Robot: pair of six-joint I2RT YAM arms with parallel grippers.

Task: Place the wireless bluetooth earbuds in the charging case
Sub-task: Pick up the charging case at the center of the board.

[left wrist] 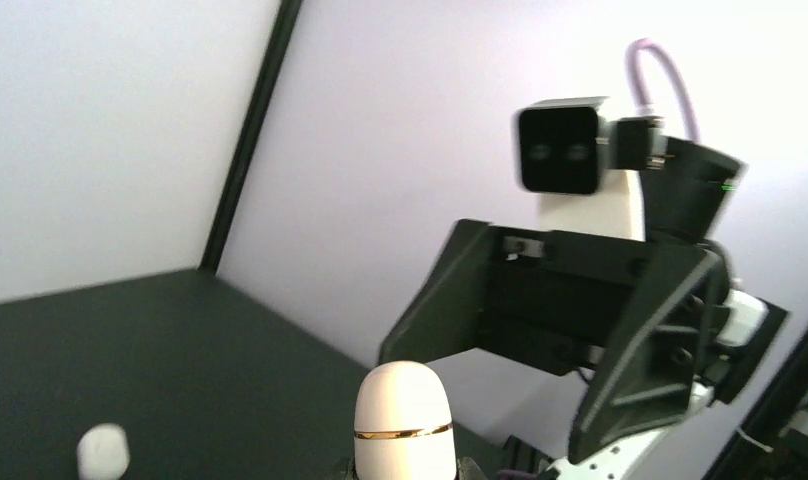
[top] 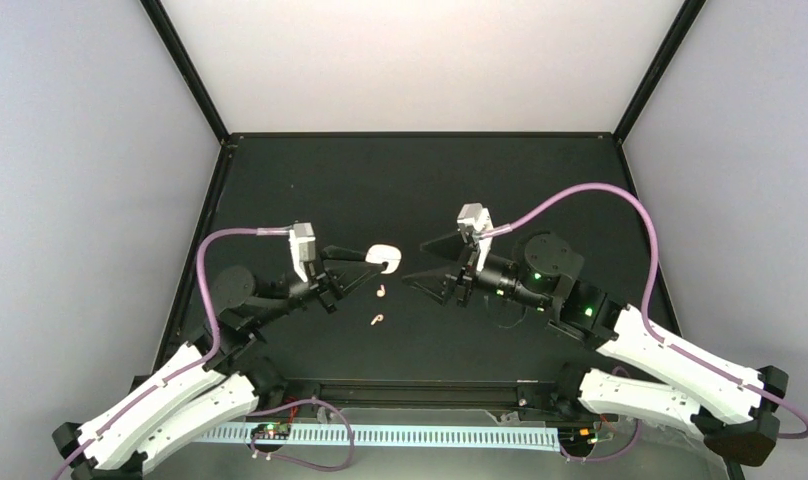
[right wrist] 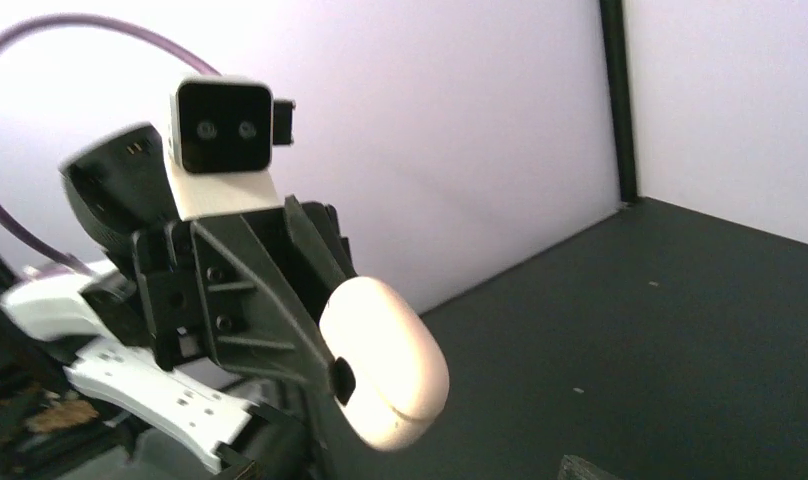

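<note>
My left gripper (top: 373, 261) is shut on the charging case (top: 383, 256) and holds it above the black table. The case is closed. It is cream-white and rounded, edge-on with a thin gold seam in the left wrist view (left wrist: 402, 420) and broadside in the right wrist view (right wrist: 385, 360), with a dark finger pad (right wrist: 344, 381) pressed on its face. My right gripper (top: 420, 262) faces the case from the right. It is open, holds nothing and stays apart from the case. Two wireless bluetooth earbuds lie on the table below the case, one nearer (top: 381, 291) and one lower (top: 377, 320).
A small blurred pale blob (left wrist: 103, 452) lies on the table in the left wrist view; I cannot tell what it is. Pale walls with black corner posts (top: 185, 65) close in the black table (top: 400, 190). Purple cables (top: 600, 195) arc over both arms.
</note>
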